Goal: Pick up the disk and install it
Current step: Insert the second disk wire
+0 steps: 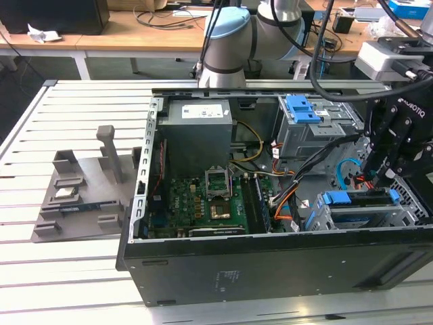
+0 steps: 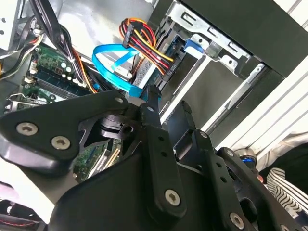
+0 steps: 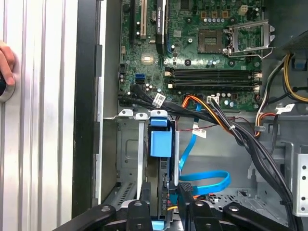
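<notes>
blue-framed disk [image 1: 362, 198] seated on edge in the drive bay at the open computer case's [image 1: 223, 271] corner, on the exterior view's right. gripper [image 1: 385, 177] just above its end; fingers part open.

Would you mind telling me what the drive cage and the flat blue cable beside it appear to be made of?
The drive cage looks like bare stamped sheet metal: dull grey, with folded tabs and punched holes. The flat blue cable seems to be flexible plastic-sheathed ribbon: smooth, slightly glossy, curling in a loop.

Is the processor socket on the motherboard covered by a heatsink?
No, in the exterior view the processor socket on the motherboard sits bare, with no heatsink on it.
</notes>
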Motion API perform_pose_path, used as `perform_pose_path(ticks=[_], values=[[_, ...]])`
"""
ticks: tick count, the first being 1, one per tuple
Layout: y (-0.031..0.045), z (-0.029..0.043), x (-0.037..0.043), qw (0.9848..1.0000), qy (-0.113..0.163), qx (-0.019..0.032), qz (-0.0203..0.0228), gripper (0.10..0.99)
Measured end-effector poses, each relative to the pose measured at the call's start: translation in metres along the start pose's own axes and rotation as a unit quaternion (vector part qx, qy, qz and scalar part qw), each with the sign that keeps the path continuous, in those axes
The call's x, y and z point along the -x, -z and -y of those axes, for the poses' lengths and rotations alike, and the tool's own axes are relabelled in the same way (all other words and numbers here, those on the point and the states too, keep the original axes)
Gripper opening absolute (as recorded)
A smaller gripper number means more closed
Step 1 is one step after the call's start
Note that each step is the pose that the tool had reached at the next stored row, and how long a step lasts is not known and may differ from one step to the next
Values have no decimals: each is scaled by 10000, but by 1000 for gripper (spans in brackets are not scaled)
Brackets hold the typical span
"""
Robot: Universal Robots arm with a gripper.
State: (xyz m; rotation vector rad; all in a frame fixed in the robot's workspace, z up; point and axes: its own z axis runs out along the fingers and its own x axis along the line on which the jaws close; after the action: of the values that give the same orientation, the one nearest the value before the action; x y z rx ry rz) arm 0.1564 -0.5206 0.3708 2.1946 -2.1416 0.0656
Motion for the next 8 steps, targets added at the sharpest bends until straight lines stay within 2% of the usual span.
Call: perform_pose_path(ticks=[8], values=[[-4, 0, 0, 10000, 6, -1, 0, 345]])
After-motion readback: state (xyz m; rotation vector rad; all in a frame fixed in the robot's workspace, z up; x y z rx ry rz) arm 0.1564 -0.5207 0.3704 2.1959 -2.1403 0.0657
